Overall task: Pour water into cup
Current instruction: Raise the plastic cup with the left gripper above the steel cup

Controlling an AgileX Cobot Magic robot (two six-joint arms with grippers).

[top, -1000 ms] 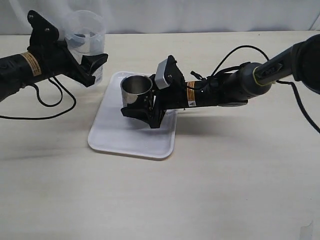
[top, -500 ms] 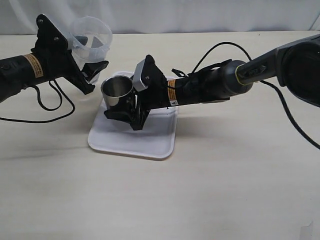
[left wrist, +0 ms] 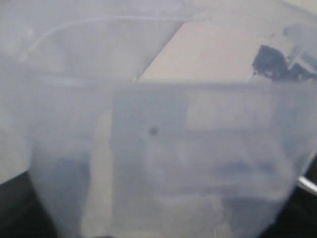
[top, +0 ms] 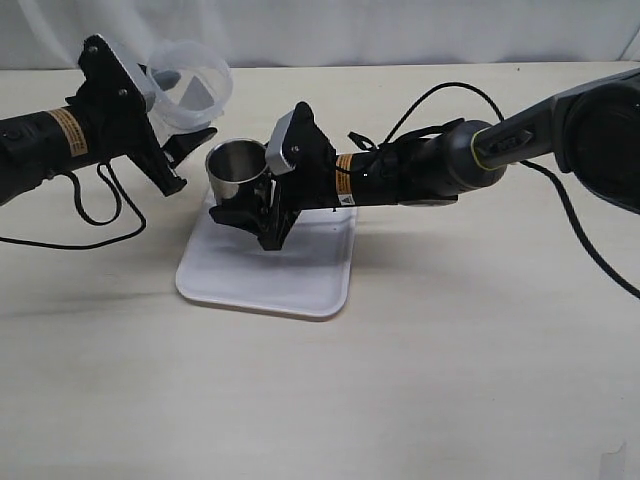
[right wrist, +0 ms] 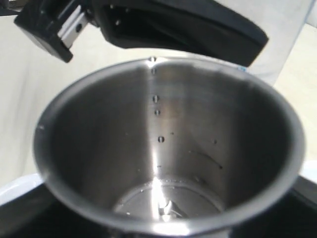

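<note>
The left hand is clamping its fingers on the translucent beaker, with the jaws standing fairly wide around its wall, and is holding it up off the counter, tipping it so its mouth is facing the cup. In the left wrist view the beaker's cloudy wall is filling the picture, so any water inside it is not showing. The right hand is gripping the steel cup from both sides, equally wide, holding it upright above the far left part of the white tray, just beside the beaker's lip. A little water is lying at the cup's bottom, with droplets clinging to its inner wall. Compared with a second ago, the cup is sitting further left and nearer the beaker, and the beaker is leaning much more steeply.
</note>
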